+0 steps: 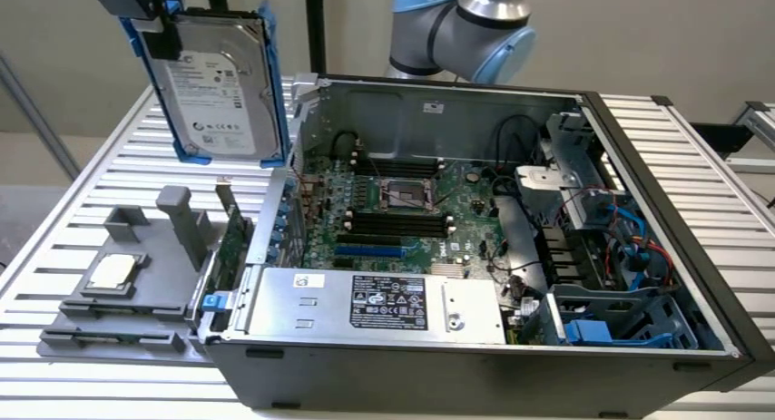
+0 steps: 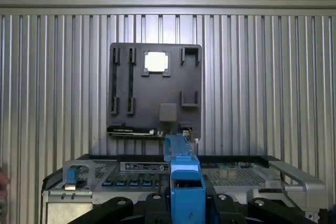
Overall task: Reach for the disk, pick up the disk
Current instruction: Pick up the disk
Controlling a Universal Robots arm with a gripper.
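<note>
Disk in blue carrier pinched by pincer, hanging upright beneath it, lifted clear above grey fixture tray; open computer case alongside

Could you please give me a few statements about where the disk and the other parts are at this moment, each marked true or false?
1. The disk hangs in the air, clamped at its top by the hand. True.
2. The disk lies flat inside the computer case. False: it is lifted above the table, beside the case.
3. A small square silver chip rests on the grey holder tray. True.
4. The power supply has been taken out of the case. False: it sits inside, at the near wall.
</note>
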